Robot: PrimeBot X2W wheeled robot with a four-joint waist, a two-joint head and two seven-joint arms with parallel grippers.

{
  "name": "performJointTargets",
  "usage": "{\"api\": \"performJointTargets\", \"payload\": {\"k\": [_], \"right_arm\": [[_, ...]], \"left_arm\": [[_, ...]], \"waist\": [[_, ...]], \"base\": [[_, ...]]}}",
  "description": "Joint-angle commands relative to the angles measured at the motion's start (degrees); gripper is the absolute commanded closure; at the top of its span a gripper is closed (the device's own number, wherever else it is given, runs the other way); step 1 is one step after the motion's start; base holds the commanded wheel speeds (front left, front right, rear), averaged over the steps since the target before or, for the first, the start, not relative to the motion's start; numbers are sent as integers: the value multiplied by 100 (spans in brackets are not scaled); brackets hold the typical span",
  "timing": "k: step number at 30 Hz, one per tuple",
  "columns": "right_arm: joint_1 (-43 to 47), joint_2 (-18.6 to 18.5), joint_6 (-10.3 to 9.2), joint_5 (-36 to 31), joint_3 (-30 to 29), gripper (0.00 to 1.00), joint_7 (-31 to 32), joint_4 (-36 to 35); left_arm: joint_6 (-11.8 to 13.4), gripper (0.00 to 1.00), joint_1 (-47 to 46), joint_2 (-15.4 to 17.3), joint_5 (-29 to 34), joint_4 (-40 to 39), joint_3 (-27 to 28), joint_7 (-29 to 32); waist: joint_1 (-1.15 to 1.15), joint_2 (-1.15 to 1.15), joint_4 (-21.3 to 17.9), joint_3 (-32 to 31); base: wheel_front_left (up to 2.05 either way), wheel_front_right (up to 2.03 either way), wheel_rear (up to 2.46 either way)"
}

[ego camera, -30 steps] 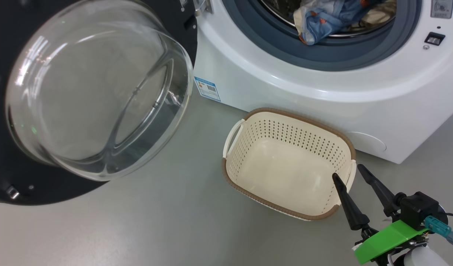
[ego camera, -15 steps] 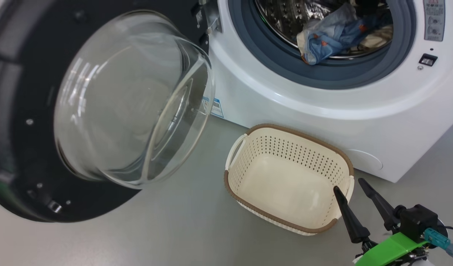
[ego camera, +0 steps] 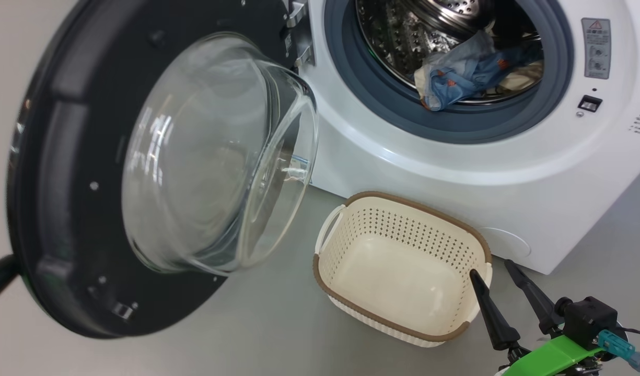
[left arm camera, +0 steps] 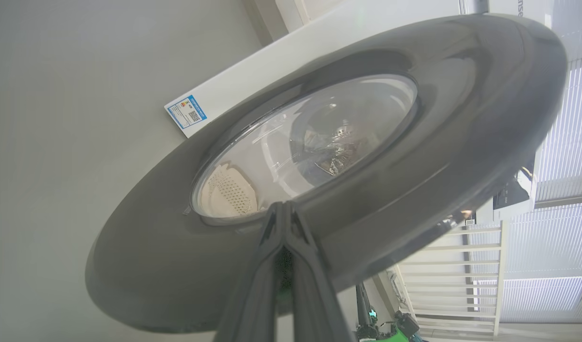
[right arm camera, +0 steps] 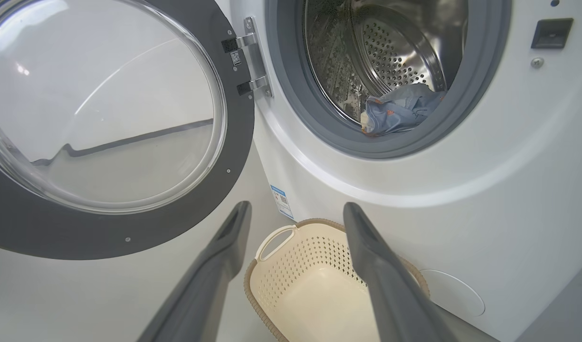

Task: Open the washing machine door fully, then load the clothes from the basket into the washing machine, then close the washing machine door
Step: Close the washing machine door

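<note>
Since the earlier head view the washing machine door point(ego camera: 64, 209) has swung nearer the washing machine point(ego camera: 455, 172). Its glass bowl point(ego camera: 220, 156) now covers the blue label. The camera shifted too, so only part of that change is the door's.

- My left gripper point(left arm camera: 283, 209) is at the door's outer face, fingers pressed together, holding nothing, tips on the glossy black rim. Risk: a bare push on a curved, slick surface, so the tips may skid off and the door stall half-shut.
- The basket point(ego camera: 421, 210) sits on the floor just right of the door, with nothing in it. It looks low enough to clear the bowl's sweep, but I cannot be sure.
- The clothes point(ego camera: 466, 73) are up and right of the door, in the drum. A blue fold lies at the grey ring point(ego camera: 382, 104) and could get pinched by the door.
- My right gripper point(ego camera: 491, 269) is further right of the door, fingers spread, holding nothing, and may stand in the door's path.
</note>
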Motion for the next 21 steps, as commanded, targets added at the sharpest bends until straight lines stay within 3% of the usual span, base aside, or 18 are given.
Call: {"api": "performJointTargets", "payload": {"k": [1, 21], "right_arm": [[47, -41, 32, 10, 86, 0, -47, -144], [250, 262, 32, -16, -180, 0, -47, -218]], "left_arm": [[-30, 100, -78, 201, -23, -261, 149, 109], [-30, 100, 383, -566, 66, -1970, -242, 976]], "waist": [[0, 0, -42, -37], [0, 0, -749, -262]], "base": [[0, 0, 0], [0, 0, 0]]}}
